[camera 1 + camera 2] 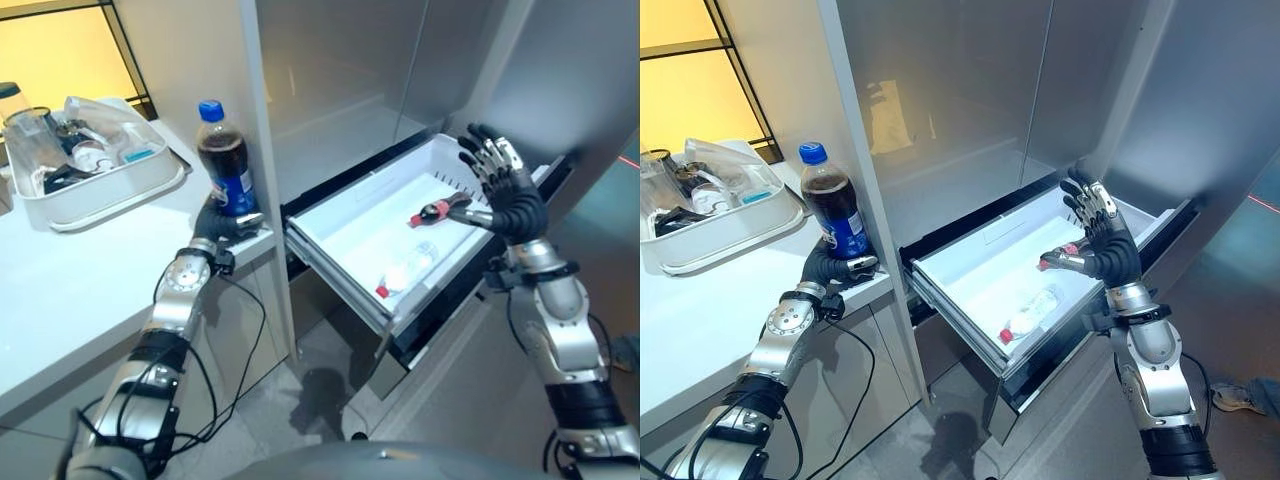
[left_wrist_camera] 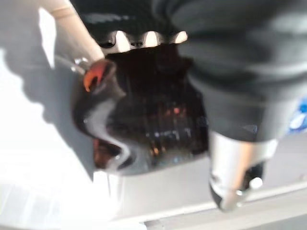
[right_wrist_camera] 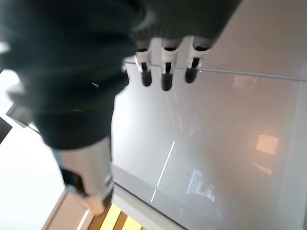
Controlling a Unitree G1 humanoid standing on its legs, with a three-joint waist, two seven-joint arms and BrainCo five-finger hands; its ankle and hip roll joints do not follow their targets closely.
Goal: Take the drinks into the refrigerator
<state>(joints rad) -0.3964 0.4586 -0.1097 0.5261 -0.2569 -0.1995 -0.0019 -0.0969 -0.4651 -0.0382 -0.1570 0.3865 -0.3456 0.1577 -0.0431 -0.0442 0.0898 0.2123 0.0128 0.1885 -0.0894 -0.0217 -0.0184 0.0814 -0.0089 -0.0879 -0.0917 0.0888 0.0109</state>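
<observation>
— White bench [image 1: 70, 290] in the left eye view: what stands on it?
— At its corner, a cola bottle [image 1: 225, 160] stands upright, long axis vertical, blue cap up. The left robot hand [image 1: 225, 222] is curled round its base. Farther back sits a white tray [image 1: 120, 185] of clutter.
— And the refrigerator?
— Its white drawer [image 1: 340, 235] is pulled out. Two drinks lie flat inside: a small dark bottle [image 1: 437, 211] with its red cap toward the bench side, and a clear bottle [image 1: 405, 270] nearer the drawer front, red cap toward the front edge, long axis slanting along the drawer. The right robot hand [image 1: 505, 185] is above the drawer's far end, fingers spread wide, holding nothing.
— The right eye view?
— Same layout; the open hand partly covers the small dark bottle.
— Left wrist view?
— Dark cola close against the palm, a thumb wrapped alongside the bottle.
— Right wrist view?
— Straight fingertips [image 3: 165, 79] before the grey refrigerator wall [image 3: 230, 124].
</observation>
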